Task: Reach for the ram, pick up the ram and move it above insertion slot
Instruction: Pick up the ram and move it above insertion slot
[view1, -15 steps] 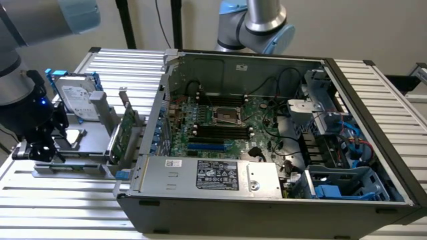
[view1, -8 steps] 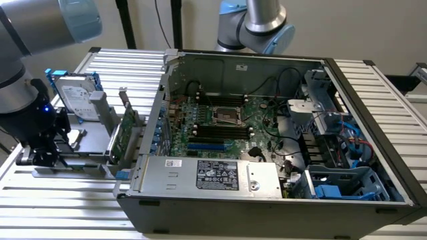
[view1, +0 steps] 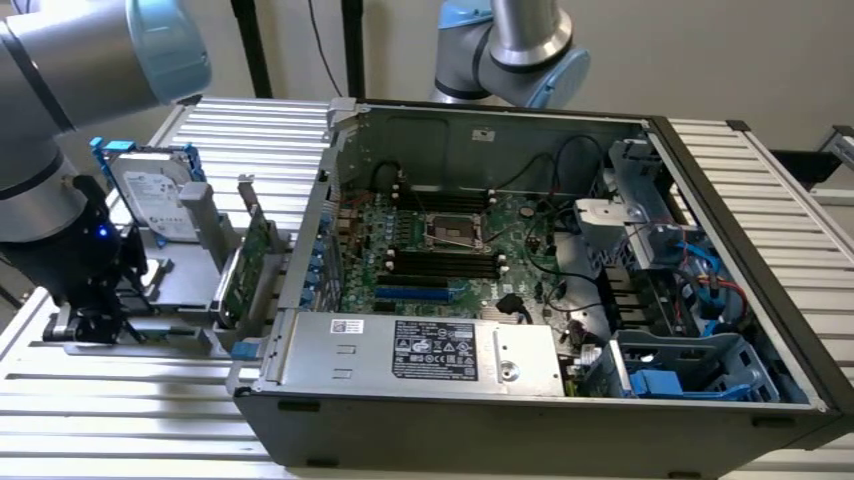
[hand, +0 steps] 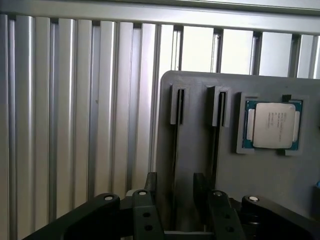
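At the exterior view's left the arm (view1: 47, 190) reaches down beside the open computer case (view1: 534, 410), to a grey holder (hand: 195, 130) that lies on the slatted metal table (view1: 134, 400). In the wrist view the gripper (hand: 175, 181) hangs just above this holder with its two black fingers (hand: 150, 186) spread wide. They stand one on each side of one of the holder's two narrow grooves, the one farther from the processor (hand: 272, 125). What shows of the ram (hand: 175, 160) is a thin dark edge that runs along that groove, standing on its edge between the fingers. There is a clear gap on both sides, so neither finger touches it and it is not lifted. The second groove (hand: 216, 155) runs parallel, between the first and the processor, which sits flat in its own square pocket of the holder. In the exterior view a hard drive (view1: 147, 195) stands upright just beyond the arm, and a green card (view1: 247, 262) with a metal bracket stands between it and the case wall. The insertion slots (view1: 441, 264) are long dark bars on the board inside the case, well apart from the gripper. A second arm (view1: 521, 45) stands behind the case.
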